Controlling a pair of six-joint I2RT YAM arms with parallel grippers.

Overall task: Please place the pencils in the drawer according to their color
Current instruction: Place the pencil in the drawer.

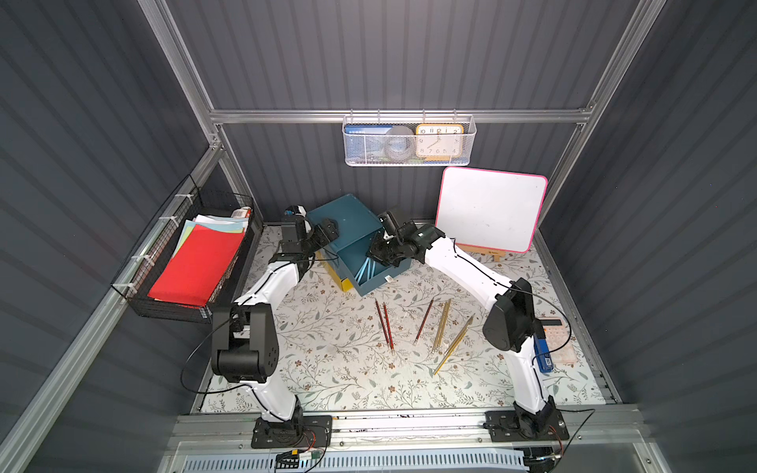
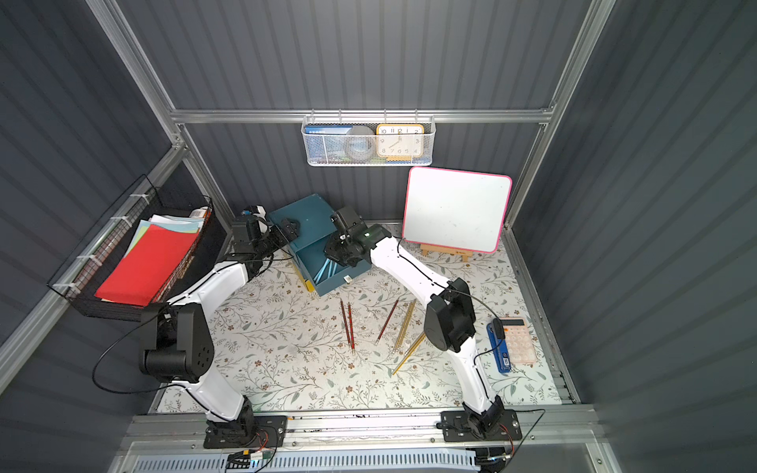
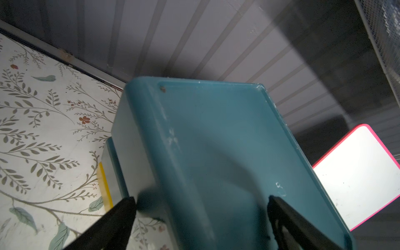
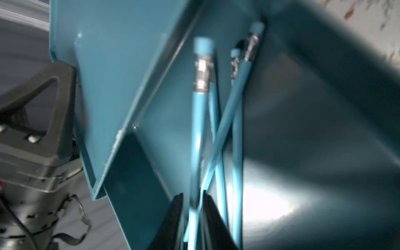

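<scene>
The right pincer reaches into the open drawer. Its jaws are parted only a little around one of the blue pencils. A sliver of gap shows on each side of the shaft, so the grip looks released, though the wrist view is blurred. The left pincer is spread wide across the top edge of the box, one finger beside the side wall and the other over the lid. I cannot tell whether either finger presses on it.

The blue pencils lie crossed in the drawer, with silver ferrules and blue erasers. The drawer sticks out of the box toward 5 o'clock, and a yellow drawer juts out below it. Three red pencils lie at the centre of the table. The gold pencils lie just at their 3 o'clock, some of them crossed.

The table is floral and the walls are dark and ribbed. The box sits at 12 o'clock, a pink-rimmed whiteboard at 1 and a calculator at 3. A wire basket of paper hangs at 9, and a mesh basket with a clock hangs high at 12.
</scene>
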